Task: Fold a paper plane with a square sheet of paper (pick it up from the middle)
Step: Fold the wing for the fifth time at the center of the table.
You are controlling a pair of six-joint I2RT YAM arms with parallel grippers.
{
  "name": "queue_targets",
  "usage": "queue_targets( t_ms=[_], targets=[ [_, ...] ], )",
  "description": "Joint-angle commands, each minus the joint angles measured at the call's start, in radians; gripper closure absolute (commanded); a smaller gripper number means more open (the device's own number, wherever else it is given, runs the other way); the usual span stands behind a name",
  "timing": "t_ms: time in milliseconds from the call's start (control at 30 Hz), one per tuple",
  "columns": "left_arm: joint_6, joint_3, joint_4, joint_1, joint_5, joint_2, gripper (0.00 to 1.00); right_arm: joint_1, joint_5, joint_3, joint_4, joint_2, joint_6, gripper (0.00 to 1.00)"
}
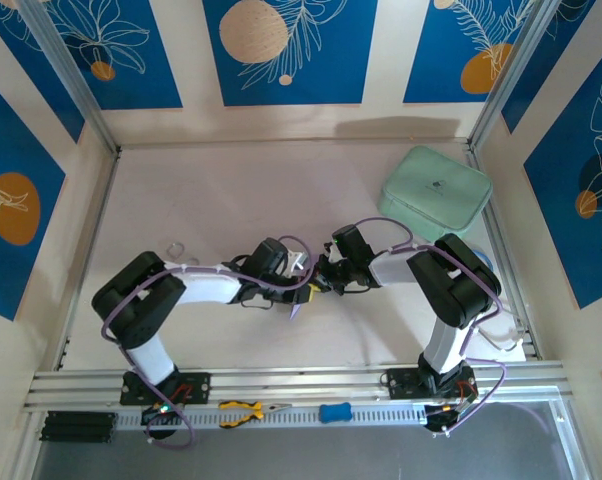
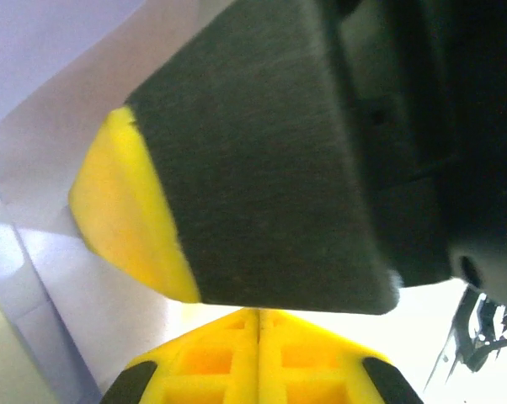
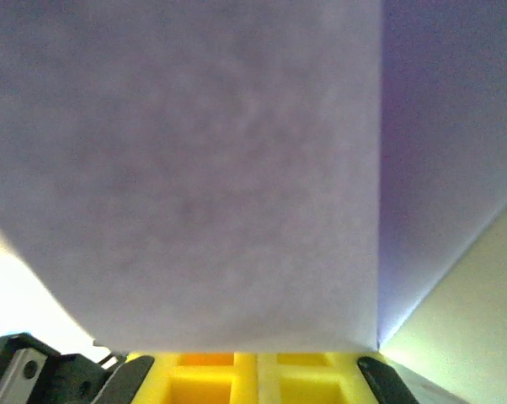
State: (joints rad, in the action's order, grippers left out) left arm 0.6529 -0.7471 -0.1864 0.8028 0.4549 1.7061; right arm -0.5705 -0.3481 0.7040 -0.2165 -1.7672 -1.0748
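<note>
Both arms met over the middle of the bench (image 1: pixel 201 200), and the lavender paper (image 3: pixel 186 168) was up off it, caught between them. The right gripper (image 3: pixel 258 364) had its fingers pressed together on the paper's lower edge. The sheet rose flat before its wrist camera, with a straight edge or crease down the right side. The left gripper (image 2: pixel 259 330) had its fingers together too, seam to seam. Whether paper sat in that seam I couldn't tell, though a folded flap lay just to its left. What looked like the right gripper's dark finger pad (image 2: pixel 262 168) hung close above it. From overhead, a small lavender point hung below the two wrists.

By my reading this was a mid-air fold, with the plane only partly formed. To do it well, one gripper should anchor the crease while the other sweeps the flap across, slow and square, edges matched before any pinch. Pull too hard and thin paper could tear or slip out. The mint-green case (image 1: pixel 436 192) sat well apart, no bother.
</note>
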Motion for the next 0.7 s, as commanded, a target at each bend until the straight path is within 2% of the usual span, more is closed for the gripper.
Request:
queue_targets(
  t_ms=[0, 167, 367, 533, 667],
  targets=[
    [-0.007, 0.011, -0.006, 0.003, -0.027, 0.028, 0.98, 0.001, 0.086, -0.047, 0.121, -0.035, -0.01, 0.95],
    [-0.016, 0.033, 0.04, 0.003, -0.032, 0.048, 0.97, 0.004, 0.088, -0.052, 0.122, -0.037, -0.01, 0.95],
    [-0.027, 0.112, 0.101, 0.003, -0.014, -0.014, 0.96, 0.012, 0.093, -0.06, 0.128, -0.033, -0.004, 0.95],
    [-0.039, 0.167, 0.153, 0.007, 0.057, -0.06, 0.96, 0.015, 0.102, -0.063, 0.138, -0.024, -0.001, 0.95],
    [-0.036, 0.224, 0.207, 0.01, 0.038, -0.108, 0.97, 0.014, 0.104, -0.066, 0.138, -0.018, -0.002, 0.95]
  ],
)
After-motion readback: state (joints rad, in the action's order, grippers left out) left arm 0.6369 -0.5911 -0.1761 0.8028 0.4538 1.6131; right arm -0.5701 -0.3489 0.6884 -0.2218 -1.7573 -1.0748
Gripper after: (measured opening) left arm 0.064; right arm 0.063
